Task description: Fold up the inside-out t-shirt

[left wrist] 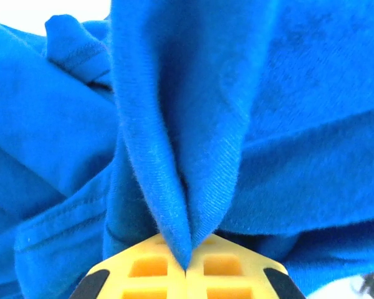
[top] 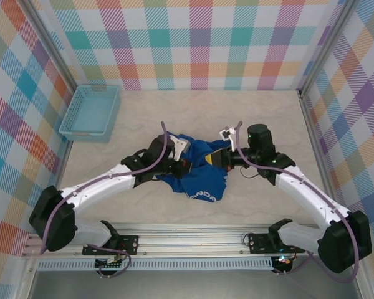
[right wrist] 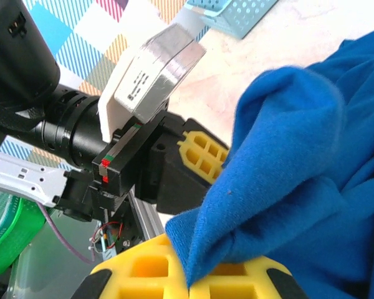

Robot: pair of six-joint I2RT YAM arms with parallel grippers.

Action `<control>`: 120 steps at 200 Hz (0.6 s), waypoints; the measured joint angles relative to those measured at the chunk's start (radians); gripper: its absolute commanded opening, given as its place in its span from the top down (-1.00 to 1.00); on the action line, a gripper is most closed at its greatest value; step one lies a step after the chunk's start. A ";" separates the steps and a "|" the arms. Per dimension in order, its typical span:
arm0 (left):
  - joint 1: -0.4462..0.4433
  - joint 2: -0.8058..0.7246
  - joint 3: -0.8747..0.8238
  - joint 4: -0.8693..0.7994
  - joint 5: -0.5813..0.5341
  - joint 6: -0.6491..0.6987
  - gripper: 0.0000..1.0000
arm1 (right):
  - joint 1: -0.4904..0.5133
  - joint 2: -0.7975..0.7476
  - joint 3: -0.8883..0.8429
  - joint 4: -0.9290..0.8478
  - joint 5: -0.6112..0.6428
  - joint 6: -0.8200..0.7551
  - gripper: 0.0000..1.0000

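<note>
The inside-out t-shirt (top: 196, 177) is seen in the top view as a crumpled royal-blue heap on the pale table (top: 174, 115), to the right of the light blue mesh basket (top: 67, 121), well apart from it and closer to the arm bases than it. White lettering (top: 202, 195) is shown on the edge of the heap that is turned away from the basket.

The left gripper (top: 184, 167) is placed against the side of the heap nearest the basket. In the left wrist view its yellow fingertips are pressed together, and a narrow fold of the blue cloth (left wrist: 287, 124) is pinched between them (left wrist: 186, 269). A stitched hem (left wrist: 75, 53) is seen at the lower left of that view.

The right gripper (top: 220, 159) is set against the side of the heap farthest from the basket. In the right wrist view its yellow fingertips (right wrist: 188, 288) are closed on a bunched corner of the t-shirt (right wrist: 311, 156), which rises from between them.

Across that fabric, on the basket's side, the left gripper's yellow fingers (right wrist: 202, 156) are seen, with their tips buried in the fabric. A corner of the basket (right wrist: 237, 12) is shown at the top of that view, apart from the t-shirt and untouched by either arm.
</note>
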 measured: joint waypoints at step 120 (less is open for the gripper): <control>0.082 -0.340 -0.294 0.546 0.476 -0.158 1.00 | -0.004 0.062 -0.025 -0.013 0.134 0.030 0.43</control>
